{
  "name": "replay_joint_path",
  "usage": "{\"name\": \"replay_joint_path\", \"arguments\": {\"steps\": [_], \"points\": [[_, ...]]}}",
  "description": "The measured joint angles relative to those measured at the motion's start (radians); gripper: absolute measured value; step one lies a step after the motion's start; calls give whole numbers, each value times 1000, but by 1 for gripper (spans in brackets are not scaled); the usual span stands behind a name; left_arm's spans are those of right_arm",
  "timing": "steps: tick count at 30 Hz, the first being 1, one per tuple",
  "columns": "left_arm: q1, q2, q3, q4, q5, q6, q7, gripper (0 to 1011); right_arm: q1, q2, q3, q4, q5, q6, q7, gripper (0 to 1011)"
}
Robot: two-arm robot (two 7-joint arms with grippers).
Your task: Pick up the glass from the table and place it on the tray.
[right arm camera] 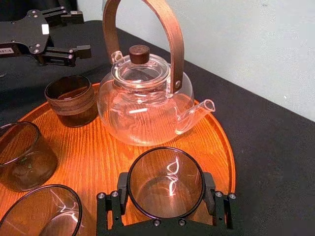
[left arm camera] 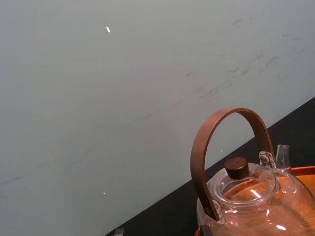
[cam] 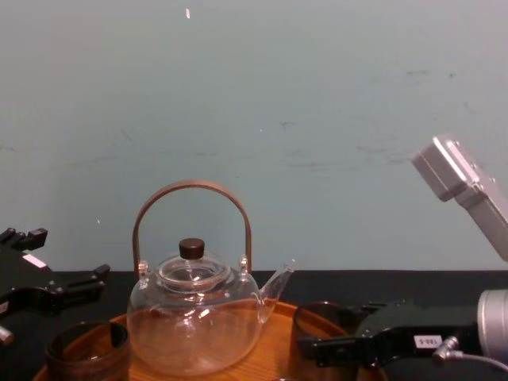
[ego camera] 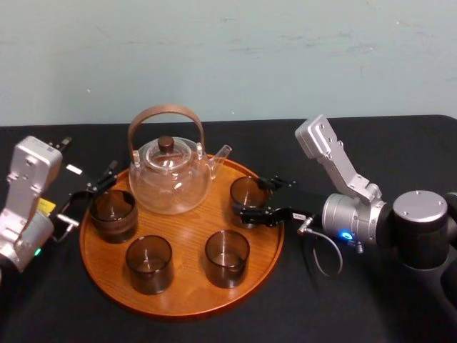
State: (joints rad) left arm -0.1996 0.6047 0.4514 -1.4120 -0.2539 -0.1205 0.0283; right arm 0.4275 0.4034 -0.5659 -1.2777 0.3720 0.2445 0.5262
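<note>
One empty glass (ego camera: 248,193) sits on tray (ego camera: 186,304), clamped by right end effector (ego camera: 253,197); left end effector (right arm camera: 86,33) spread.

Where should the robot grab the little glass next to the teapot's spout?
Around its side wall, coming in low from the robot's right. The glass stands upright with an open top, and the right gripper clasps it so; the left gripper sits at the tray's other edge.

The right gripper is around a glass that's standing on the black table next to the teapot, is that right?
Not quite. The glass that the right gripper is around stands on the wooden tray, not on the black table, next to the glass teapot. The right wrist view shows it.
</note>
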Motion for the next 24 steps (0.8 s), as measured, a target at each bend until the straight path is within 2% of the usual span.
{"name": "replay_joint_path", "arguments": {"steps": [9, 15, 24], "points": [[0, 0, 0, 0, 0, 0, 0, 1001, 0, 0, 0, -1, 1, 1, 0, 903], [0, 0, 0, 0, 0, 0, 0, 1001, 0, 0, 0, -1, 2, 1, 0, 1002], [0, 0, 0, 0, 0, 0, 0, 1001, 0, 0, 1, -1, 2, 2, 1, 1002]]}}
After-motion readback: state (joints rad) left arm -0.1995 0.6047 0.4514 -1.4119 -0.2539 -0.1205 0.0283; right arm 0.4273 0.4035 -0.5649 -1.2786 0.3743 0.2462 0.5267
